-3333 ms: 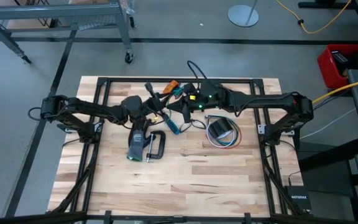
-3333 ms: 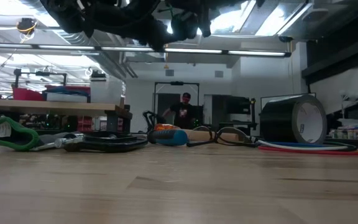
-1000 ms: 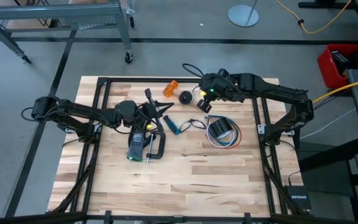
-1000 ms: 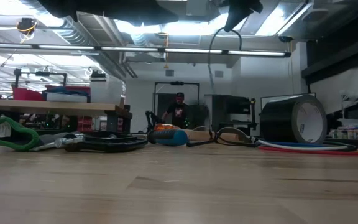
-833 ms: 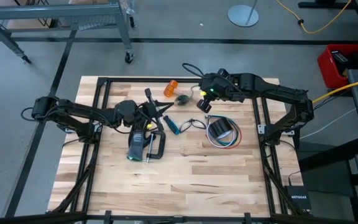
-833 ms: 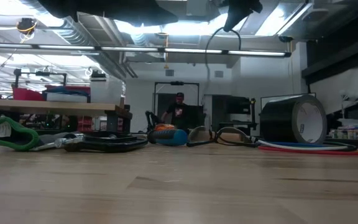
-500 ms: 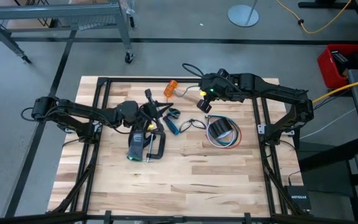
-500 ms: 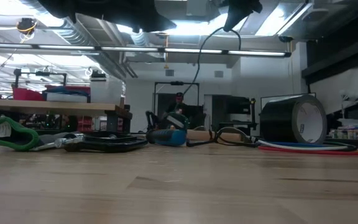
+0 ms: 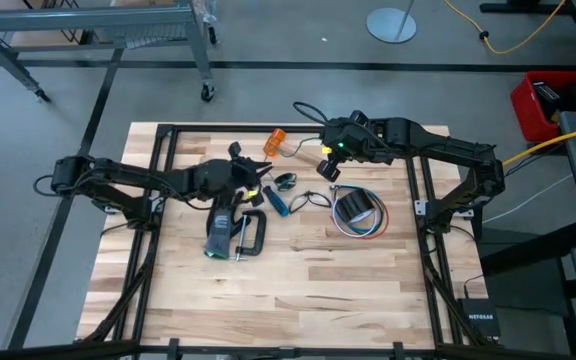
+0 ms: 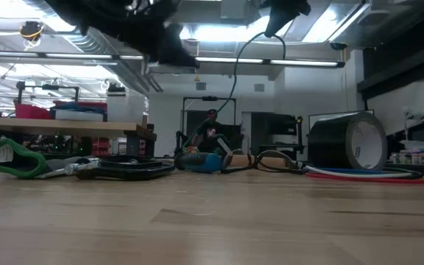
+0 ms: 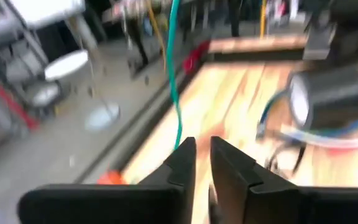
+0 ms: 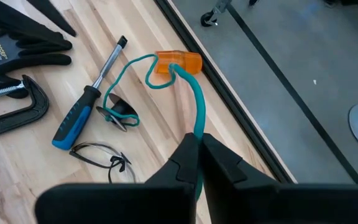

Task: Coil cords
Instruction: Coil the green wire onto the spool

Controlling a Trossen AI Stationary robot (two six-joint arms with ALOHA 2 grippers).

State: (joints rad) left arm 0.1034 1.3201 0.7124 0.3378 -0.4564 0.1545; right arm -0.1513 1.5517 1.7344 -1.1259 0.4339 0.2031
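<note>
Pinching the thin teal-green cord (image 12: 197, 102) in the right gripper (image 12: 199, 140), fingers pressed together on it, above the far middle of the pale wooden table (image 9: 348, 290). Trailing from that grip to the orange mallet head (image 12: 179, 63) by the far edge, then looping back nearward, ending beside the blue-handled screwdriver (image 12: 73, 121). Holding the left gripper (image 11: 202, 146) just left of that loose loop, fingers narrowly parted, nothing seen between them. Judging the left gripper nearer the free end, the slack running far to near, calling for a short reach rightward
</note>
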